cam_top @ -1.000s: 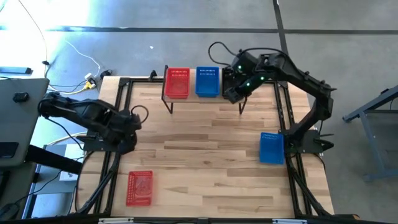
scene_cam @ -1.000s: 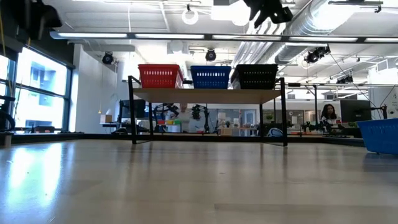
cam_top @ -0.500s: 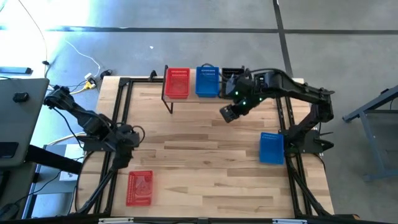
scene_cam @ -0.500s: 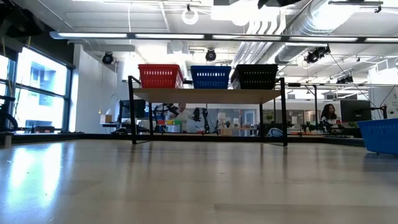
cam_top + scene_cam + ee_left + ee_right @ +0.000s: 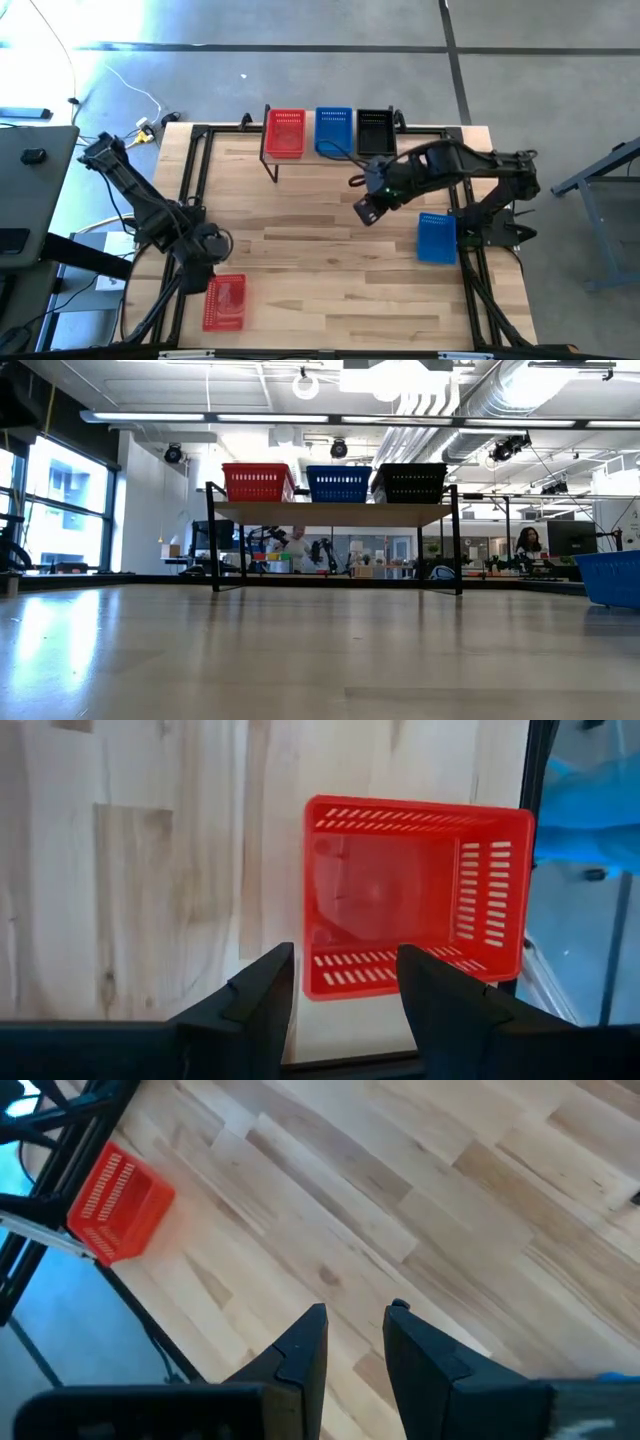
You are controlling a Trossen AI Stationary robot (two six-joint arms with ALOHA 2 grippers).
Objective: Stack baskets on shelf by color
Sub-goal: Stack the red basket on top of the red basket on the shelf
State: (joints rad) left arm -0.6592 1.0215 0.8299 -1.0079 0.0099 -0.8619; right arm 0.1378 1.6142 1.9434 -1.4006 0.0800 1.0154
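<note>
Three baskets stand side by side on the shelf (image 5: 335, 512) by their bottoms: red (image 5: 286, 133), blue (image 5: 333, 131) and black (image 5: 375, 131). Another red basket (image 5: 224, 301) rests upright on the table near its near-left corner. A second blue basket (image 5: 436, 237) sits by the right edge. My left gripper (image 5: 205, 250) hangs open just on the far side of the loose red basket (image 5: 415, 900), touching nothing. My right gripper (image 5: 366, 210) is open over the bare middle of the table, holding nothing. Neither gripper shows in the low view.
Black frame rails (image 5: 190, 180) run along the table's left and right sides. Bare wood lies between the shelf and the loose baskets. The right wrist view shows the red basket (image 5: 118, 1205) far off by the table edge. Cables lie on the floor beyond the far-left corner.
My right gripper has drawn away from the black basket on the shelf and moved toward the near edge, out over the table's middle. My left gripper has travelled toward the near edge, closing on the loose red basket. The baskets have stayed put.
</note>
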